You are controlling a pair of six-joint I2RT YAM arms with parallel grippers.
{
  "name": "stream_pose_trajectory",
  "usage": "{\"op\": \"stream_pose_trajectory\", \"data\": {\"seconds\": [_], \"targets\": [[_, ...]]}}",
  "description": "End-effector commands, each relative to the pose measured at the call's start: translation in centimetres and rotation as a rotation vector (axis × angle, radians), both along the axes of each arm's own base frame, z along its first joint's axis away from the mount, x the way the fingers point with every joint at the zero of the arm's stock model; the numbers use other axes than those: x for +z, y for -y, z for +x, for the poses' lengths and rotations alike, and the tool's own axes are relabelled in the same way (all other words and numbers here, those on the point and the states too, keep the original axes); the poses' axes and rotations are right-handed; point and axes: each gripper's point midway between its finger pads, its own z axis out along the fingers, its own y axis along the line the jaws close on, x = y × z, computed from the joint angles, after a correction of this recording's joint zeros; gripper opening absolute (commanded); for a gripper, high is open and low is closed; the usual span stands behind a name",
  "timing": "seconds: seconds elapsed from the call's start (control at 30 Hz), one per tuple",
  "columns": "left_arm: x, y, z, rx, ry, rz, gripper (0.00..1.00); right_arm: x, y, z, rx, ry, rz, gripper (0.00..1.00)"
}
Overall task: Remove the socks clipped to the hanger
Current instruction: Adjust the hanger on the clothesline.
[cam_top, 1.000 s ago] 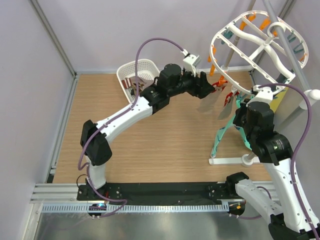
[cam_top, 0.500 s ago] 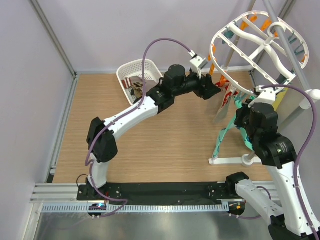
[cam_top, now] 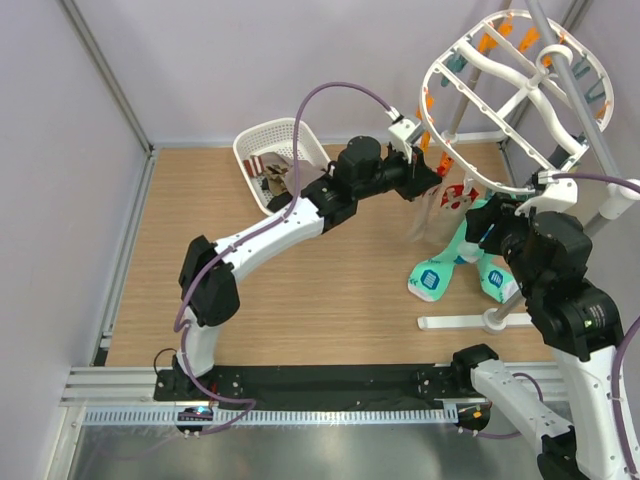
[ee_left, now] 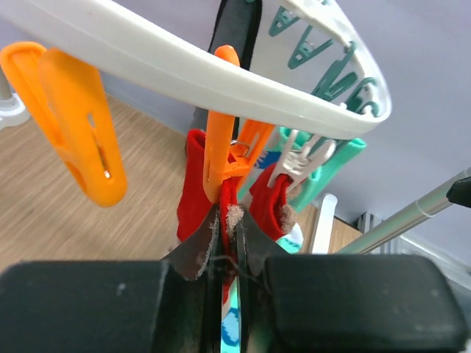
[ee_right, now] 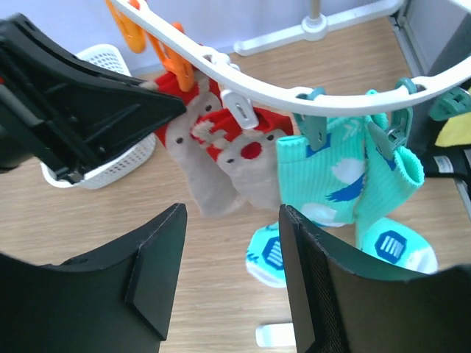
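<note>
**Left gripper clamped on a red sock under the hanger, right gripper open**

From the top camera you see the large white plastic oval hanger (cam_top: 505, 95), curved ribs across it, tilted on its stand. Your left gripper (cam_top: 424, 182) reaches in under the hanger's near rim, in among the hanging red socks (cam_top: 457, 193). You cannot tell from here how far it is closed. Your right gripper (cam_top: 485, 232) sits below the same rim, just beside the soft teal socks with white marks (cam_top: 432, 277). A white perforated plastic basket (cam_top: 262, 150) stands well apart, left of the hanger.

On the left wrist camera, your left gripper (ee_left: 227, 220) is pinched tight on the cuff of a red knitted sock (ee_left: 193, 195). It grips just below the glossy orange plastic peg (ee_left: 224, 125) that clips the sock to the hanger (ee_left: 184, 59). A second red sock (ee_left: 266, 202) hangs beside it from a white peg (ee_left: 294, 160).

On the right wrist camera, your right gripper (ee_right: 232, 220) stands wide apart, holding and touching nothing. Beyond it, under the hanger (ee_right: 294, 92), hang the red socks (ee_right: 246, 151), which have grey toes and reindeer faces. The teal socks (ee_right: 335, 173) hang to their right on teal pegs (ee_right: 313, 126).
</note>
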Motion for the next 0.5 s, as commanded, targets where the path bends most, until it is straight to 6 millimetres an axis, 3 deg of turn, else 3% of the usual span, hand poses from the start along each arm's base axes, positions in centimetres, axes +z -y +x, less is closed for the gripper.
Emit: {"op": "stream_pose_trajectory", "data": {"seconds": [0.0,0.13,0.17,0.2,0.37,0.47], "targets": [[6.1,-0.9,-1.4,-0.023,0.005,-0.126,0.02,3.4,-1.6,0.6,0.064,0.103,0.069,0.60],[6.8,-0.7,-2.1,-0.062,-0.091,-0.170,0.01,2.3,-3.8,1.9,0.151,0.093,0.116,0.60],[7.8,-0.7,-2.3,-0.068,-0.111,-0.188,0.00,1.2,-4.2,2.4,0.160,0.090,0.123,0.61],[7.4,-0.7,-2.2,-0.066,-0.136,-0.170,0.00,0.7,-4.6,2.5,0.182,0.089,0.130,0.61],[8.3,-1.4,-1.8,-0.009,-0.185,-0.189,0.02,-3.5,-5.5,3.7,0.199,0.039,0.129,0.69],[8.1,-2.0,-1.4,0.037,-0.235,-0.191,0.05,-4.4,-6.0,3.8,0.208,0.058,0.133,0.72]]}}
